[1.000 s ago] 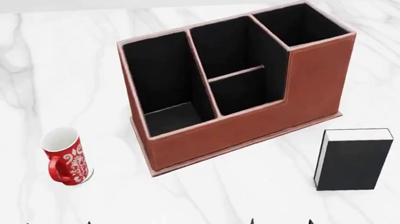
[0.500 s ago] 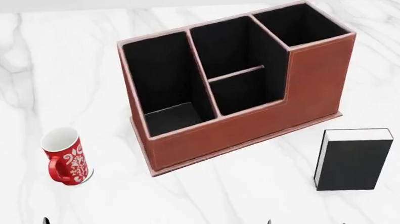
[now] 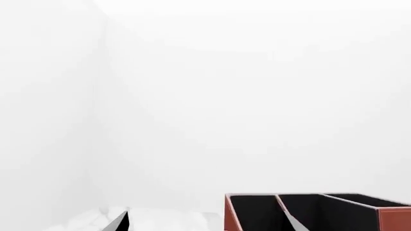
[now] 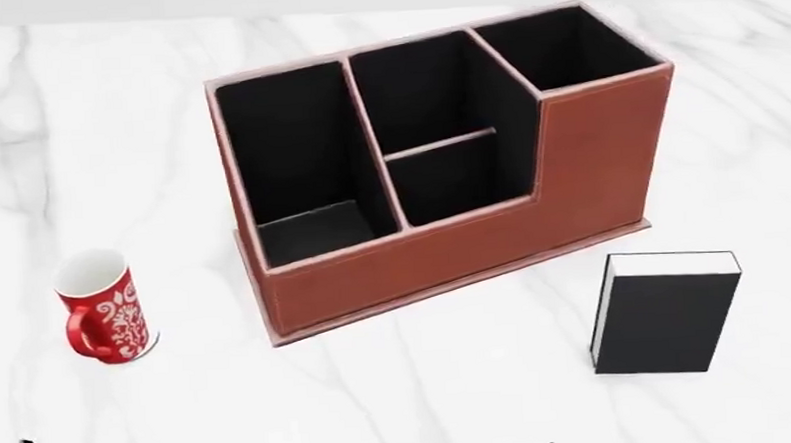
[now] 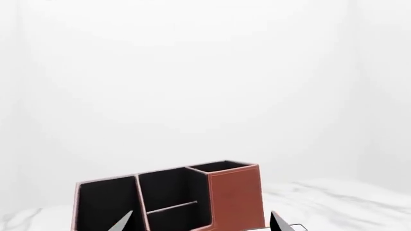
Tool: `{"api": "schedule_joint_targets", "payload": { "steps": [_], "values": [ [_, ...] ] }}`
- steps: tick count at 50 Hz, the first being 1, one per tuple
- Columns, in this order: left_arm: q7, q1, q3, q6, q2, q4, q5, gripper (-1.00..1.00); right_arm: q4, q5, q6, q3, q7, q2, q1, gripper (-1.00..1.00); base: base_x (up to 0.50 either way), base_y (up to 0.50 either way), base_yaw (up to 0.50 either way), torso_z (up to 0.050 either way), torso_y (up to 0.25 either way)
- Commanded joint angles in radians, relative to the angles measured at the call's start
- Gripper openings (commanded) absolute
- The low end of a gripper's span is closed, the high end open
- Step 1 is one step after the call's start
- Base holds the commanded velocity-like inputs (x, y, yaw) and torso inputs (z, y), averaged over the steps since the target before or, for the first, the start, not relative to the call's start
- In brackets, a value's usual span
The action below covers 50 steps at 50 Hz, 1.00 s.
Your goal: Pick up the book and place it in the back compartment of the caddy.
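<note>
The book (image 4: 667, 315) stands upright just right of the caddy (image 4: 477, 248), both now shifted left in the head view as the robot realigns, untouched; only gripper fingertips show, so their opening cannot be told

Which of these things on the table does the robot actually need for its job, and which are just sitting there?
Needed: book; caddy; its back compartment.
Just sitting there: red mug; marble table.
</note>
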Motion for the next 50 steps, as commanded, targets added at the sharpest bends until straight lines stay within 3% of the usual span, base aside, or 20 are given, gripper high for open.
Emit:
{"api": "schedule_joint_targets", "payload": {
  "steps": [1, 50],
  "values": [
    [-0.025, 0.007, 0.007, 0.035, -0.011, 0.000, -0.003, 1.00, -0.003, 0.001, -0.009, -0.011, 0.022, 0.015, -0.005, 1.00, -0.05, -0.28, 0.00, 0.000, 0.000],
    [-0.069, -0.012, 0.052, 0.004, -0.061, -0.010, -0.026, 1.00, 0.004, 0.053, -0.045, -0.053, 0.055, 0.067, -0.005, 1.00, -0.04, -0.22, 0.00, 0.000, 0.000]
  ]
}}
